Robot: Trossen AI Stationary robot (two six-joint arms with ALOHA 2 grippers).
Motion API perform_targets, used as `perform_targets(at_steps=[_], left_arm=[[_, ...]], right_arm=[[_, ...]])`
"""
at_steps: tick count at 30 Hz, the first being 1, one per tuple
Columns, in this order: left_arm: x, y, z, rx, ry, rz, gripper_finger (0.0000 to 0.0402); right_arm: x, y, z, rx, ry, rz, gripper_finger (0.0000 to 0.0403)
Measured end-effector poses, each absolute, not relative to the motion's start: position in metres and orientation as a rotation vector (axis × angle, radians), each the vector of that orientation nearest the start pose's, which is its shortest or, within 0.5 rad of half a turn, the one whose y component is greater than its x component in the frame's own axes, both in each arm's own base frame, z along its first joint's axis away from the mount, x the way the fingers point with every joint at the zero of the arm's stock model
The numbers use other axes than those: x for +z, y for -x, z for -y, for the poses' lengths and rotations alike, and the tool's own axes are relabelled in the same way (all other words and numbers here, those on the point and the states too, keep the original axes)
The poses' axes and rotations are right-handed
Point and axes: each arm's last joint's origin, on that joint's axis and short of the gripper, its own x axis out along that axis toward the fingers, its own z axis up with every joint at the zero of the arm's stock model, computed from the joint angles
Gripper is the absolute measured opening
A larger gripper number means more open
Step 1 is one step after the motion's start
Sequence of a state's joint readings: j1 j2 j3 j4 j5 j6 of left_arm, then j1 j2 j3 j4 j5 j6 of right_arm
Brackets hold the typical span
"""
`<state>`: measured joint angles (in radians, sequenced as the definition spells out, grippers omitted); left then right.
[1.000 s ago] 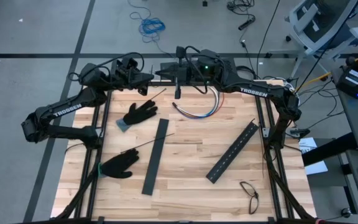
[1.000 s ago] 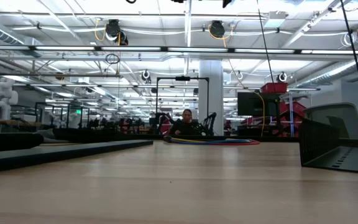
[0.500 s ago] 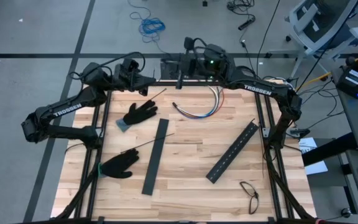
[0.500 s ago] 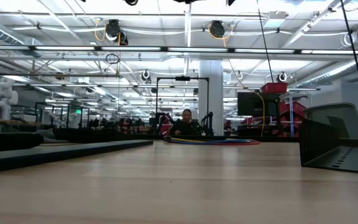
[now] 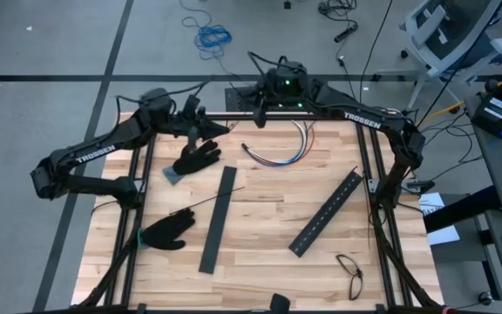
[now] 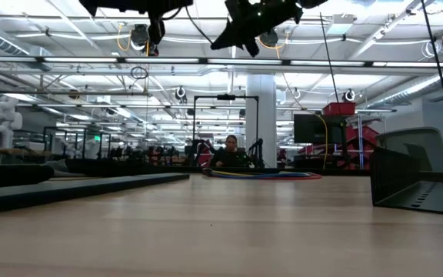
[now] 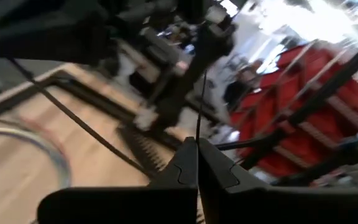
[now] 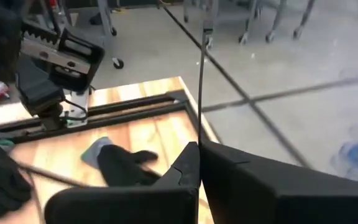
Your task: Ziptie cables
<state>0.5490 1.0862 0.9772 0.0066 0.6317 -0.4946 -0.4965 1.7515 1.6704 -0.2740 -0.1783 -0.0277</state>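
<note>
Cables (image 5: 282,150) lying in a loose curved bundle at upper centre of the overhead picture, red, blue and white strands fanned on the wooden table (image 5: 260,218), free of both arms. Left gripper (image 5: 209,131) hovering at upper left, just above the black glove (image 5: 197,160), fingers pressed together on a thin dark ziptie. Right gripper (image 5: 261,118) at top centre, near the bundle's left end, likewise clamped shut on a ziptie.

One ziptie (image 5: 206,203) stretched thin and dark across the middle left, running from the lower glove toward the long black bar (image 5: 218,219); another slim strip (image 5: 220,132) near the upper glove, beside the left gripper.

Probably very light, limp wires, likely to sag, splay and slide apart when lifted from one end. Best taken near the middle of the curve, pinching all strands together. Ziptie likely springy, slick and flat on the wood, hard to pinch; best taken close to one end, perhaps where slightly raised.
</note>
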Motion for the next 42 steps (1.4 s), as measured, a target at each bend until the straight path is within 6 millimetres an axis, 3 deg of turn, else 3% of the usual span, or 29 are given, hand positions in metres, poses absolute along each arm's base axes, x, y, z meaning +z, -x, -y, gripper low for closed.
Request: perform_targets(at_steps=[13, 26, 30, 42], left_arm=[[0.35, -0.223, -0.095, 0.064, 0.183, -0.156, 0.0], [0.24, -0.24, -0.06, 0.119, 0.323, -0.389, 0.0], [0.224, -0.242, -0.05, 0.131, 0.375, -0.432, 0.0], [0.22, -0.241, -0.045, 0.127, 0.322, -0.47, 0.0]], right_arm=[[0.262, -0.381, 0.168, -0.334, -0.541, -0.435, 0.0], [0.21, -0.37, 0.155, -0.465, -0.781, -0.504, 0.0], [0.189, -0.368, 0.135, -0.498, -0.873, -0.54, 0.0], [0.134, -0.35, 0.07, -0.61, -1.156, -0.536, 0.0011]])
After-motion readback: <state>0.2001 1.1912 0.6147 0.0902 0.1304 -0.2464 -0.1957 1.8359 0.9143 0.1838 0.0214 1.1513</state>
